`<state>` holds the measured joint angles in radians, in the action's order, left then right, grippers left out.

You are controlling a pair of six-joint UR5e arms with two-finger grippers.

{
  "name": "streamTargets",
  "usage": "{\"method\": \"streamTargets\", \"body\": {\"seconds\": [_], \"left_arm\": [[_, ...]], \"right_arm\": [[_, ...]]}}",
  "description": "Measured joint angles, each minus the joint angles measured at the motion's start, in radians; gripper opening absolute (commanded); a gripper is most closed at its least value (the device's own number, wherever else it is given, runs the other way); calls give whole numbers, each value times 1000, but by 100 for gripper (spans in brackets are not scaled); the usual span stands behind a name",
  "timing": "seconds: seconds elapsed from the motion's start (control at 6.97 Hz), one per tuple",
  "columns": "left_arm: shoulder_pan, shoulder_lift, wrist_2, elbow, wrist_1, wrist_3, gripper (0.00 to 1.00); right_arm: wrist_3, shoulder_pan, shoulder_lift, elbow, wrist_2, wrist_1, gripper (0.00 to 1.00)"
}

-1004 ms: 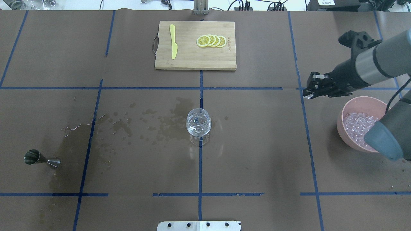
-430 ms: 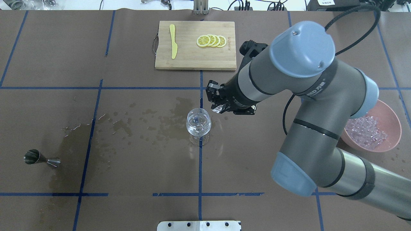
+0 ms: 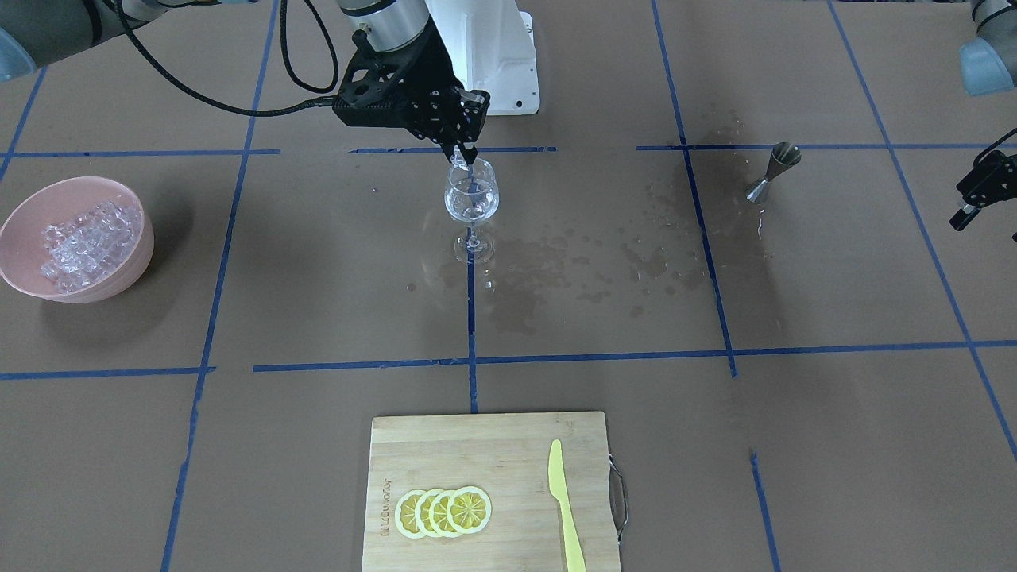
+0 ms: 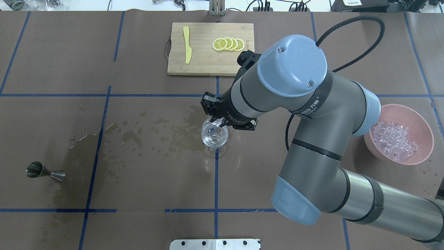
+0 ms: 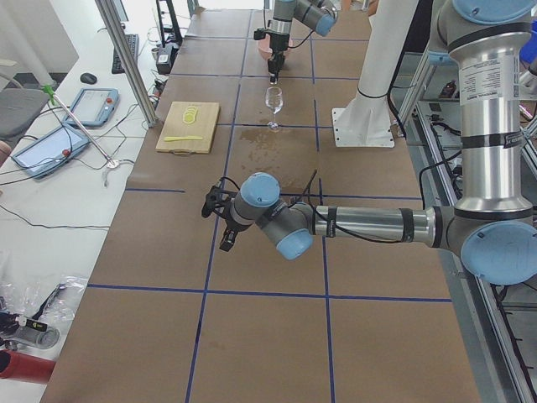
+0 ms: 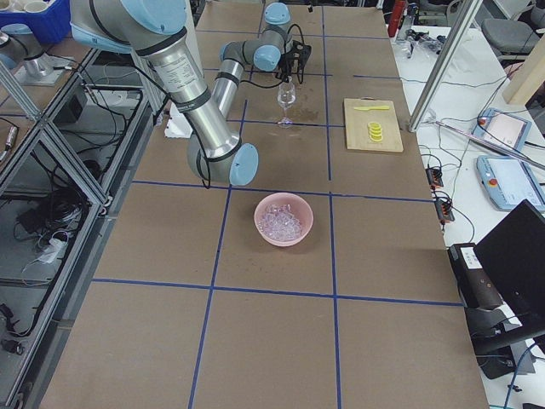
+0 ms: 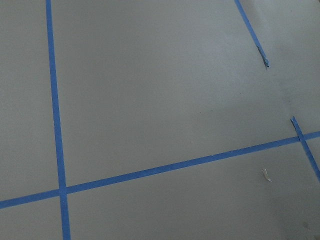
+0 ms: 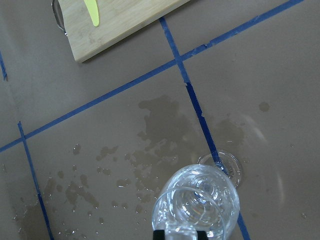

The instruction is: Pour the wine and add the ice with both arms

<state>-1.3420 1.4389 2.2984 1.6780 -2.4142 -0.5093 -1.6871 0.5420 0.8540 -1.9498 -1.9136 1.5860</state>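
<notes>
The right arm (image 4: 312,114) reaches over the middle of the bench (image 4: 277,215), and its right hand (image 3: 465,157) hangs just above the rim of the wine glass (image 4: 214,135). The fingers are clamped on one clear ice cube (image 3: 460,162), which sits at the mouth of the glass. In the right wrist view we see both black fingertips at the lower edge, with the round glass directly under them.

The glass stands upright on a blue tape line. Inside its bowl we see only glints, so the wine (image 3: 471,208) is hardly to be told from the glass itself. Wet stains (image 4: 180,132) spread on the bench beside the glass, toward the robot's left.

The remaining ice (image 4: 393,140) lies heaped in a pink bowl (image 4: 426,122) on the robot's right, well apart from the glass.

The left hand (image 3: 963,213) is over bare bench at the robot's left, near the steel jigger (image 4: 43,171), which stands upright. Its fingers are wide apart.

At the far edge lies a wooden cutting board (image 4: 208,64) with lemon slices (image 4: 229,44) and a yellow knife (image 4: 187,45).
</notes>
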Motion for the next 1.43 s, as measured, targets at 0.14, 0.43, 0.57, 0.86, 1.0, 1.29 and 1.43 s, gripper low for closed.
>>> {"method": "streamTargets", "body": {"seconds": [0.14,0.43,0.57,0.86,1.0,1.29,1.43], "left_arm": [[0,0,0,0,0,0,100],[0,0,-1,-1,0,0,100],[0,0,-1,-3,0,0,100],[0,0,-1,-10,0,1,100],[0,-1,-1,-12,0,1,100],[1,-1,-1,-13,0,0,100],[1,-2,0,-13,0,3,100]], "right_arm": [[0,-2,0,1,3,1,100],[1,-9,2,4,18,1,100],[5,-7,8,5,21,2,100],[78,37,91,-6,10,-4,100],[202,76,164,-11,2,-9,100],[477,213,315,-14,-61,-13,100],[636,313,384,-12,-124,-11,100]]}}
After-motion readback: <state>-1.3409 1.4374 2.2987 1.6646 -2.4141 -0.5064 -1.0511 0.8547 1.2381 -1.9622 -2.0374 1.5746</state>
